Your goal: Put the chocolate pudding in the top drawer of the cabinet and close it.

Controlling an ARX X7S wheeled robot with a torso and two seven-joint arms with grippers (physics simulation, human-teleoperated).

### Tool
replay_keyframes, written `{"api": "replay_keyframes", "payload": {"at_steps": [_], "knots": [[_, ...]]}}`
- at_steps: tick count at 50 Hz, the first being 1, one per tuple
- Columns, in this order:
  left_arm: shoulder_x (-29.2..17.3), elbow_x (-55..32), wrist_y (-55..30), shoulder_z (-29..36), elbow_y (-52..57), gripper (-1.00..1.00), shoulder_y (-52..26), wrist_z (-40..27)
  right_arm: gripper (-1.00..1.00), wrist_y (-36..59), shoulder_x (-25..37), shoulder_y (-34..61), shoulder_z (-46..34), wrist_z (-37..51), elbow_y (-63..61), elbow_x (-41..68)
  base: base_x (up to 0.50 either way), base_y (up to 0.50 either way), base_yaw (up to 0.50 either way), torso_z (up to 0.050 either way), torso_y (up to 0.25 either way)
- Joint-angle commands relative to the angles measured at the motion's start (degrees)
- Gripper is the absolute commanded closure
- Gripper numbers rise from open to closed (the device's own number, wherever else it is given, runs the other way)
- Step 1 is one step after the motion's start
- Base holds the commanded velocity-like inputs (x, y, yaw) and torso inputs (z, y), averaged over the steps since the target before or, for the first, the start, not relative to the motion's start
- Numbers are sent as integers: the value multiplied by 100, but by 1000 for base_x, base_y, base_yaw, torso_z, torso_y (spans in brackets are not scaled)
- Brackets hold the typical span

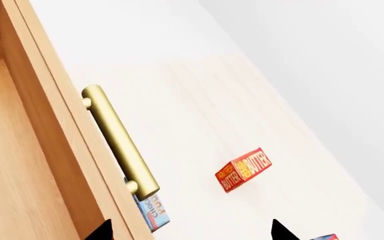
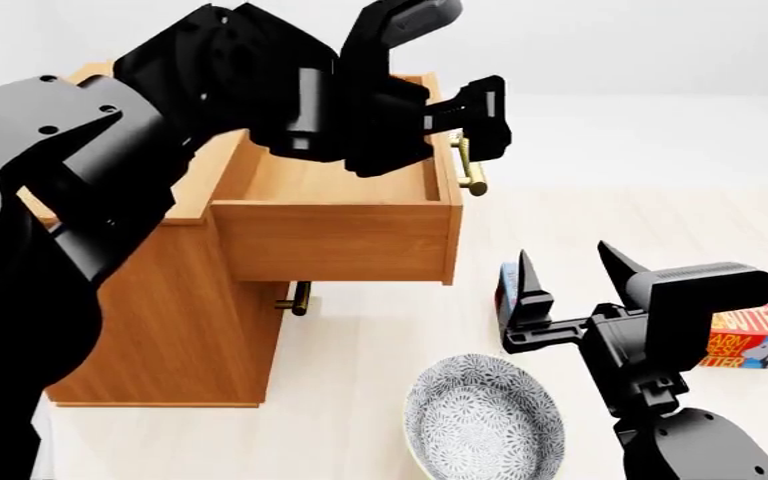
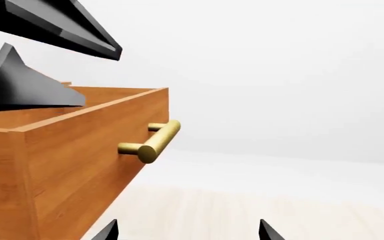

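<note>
The cabinet [image 2: 171, 320] stands at the left with its top drawer [image 2: 337, 240] pulled out, and no box shows inside it. My left gripper [image 2: 475, 118] hangs open above the drawer's front and brass handle [image 1: 118, 142], holding nothing. In its wrist view one fingertip lies over the drawer front and the other over the floor. The chocolate pudding [image 2: 506, 287], a thin blue box, stands on the floor right of the drawer front and also shows in the left wrist view [image 1: 154, 214]. My right gripper [image 2: 566, 278] is open just right of it. Its near finger partly hides the box.
A patterned grey bowl [image 2: 484, 425] sits on the floor in front of the cabinet. One butter box [image 2: 747, 337] lies right of my right gripper. The left wrist view shows a butter box [image 1: 243, 170] and another box's corner [image 1: 325, 237]. The lower drawer's handle [image 2: 297, 297] sticks out under the open drawer.
</note>
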Motion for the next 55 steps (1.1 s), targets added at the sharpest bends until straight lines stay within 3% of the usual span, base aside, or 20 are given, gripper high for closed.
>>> {"api": "replay_keyframes", "payload": {"at_steps": [1, 17, 29, 30, 35, 39, 55], "knots": [[62, 169, 48, -265, -269, -100, -96, -400, -100, -54, -7, 13, -4, -16, 70, 6, 0, 0, 0, 0, 0], [62, 458, 185, -152, -800, -100, -286, -382, -100, 57, 3, 72, -75, 97, -52, -11, 0, 0, 0, 0, 0], [57, 634, 681, 49, -1096, -100, -576, 9, -100, 81, 49, 49, -82, 205, -181, -74, 0, 0, 0, 0, 0], [-4, 697, 839, 64, -955, -100, -592, -29, -100, 84, 57, 38, -76, 206, -197, -67, 0, 0, 0, 0, 0], [-1235, 843, 1965, -253, 1654, -100, -571, -1252, -100, 82, 94, -27, -50, 211, -271, -41, 0, 0, 0, 0, 0], [-1701, 1202, 2530, -266, 2651, -100, -515, -1683, -100, 80, 92, -31, -73, 220, -280, -52, 0, 0, 0, 0, 0], [-2971, 1835, 3687, -633, 4537, -100, -228, -1538, -100, 7, 55, 9, -143, 205, -134, -97, 0, 0, 0, 0, 0]]}}
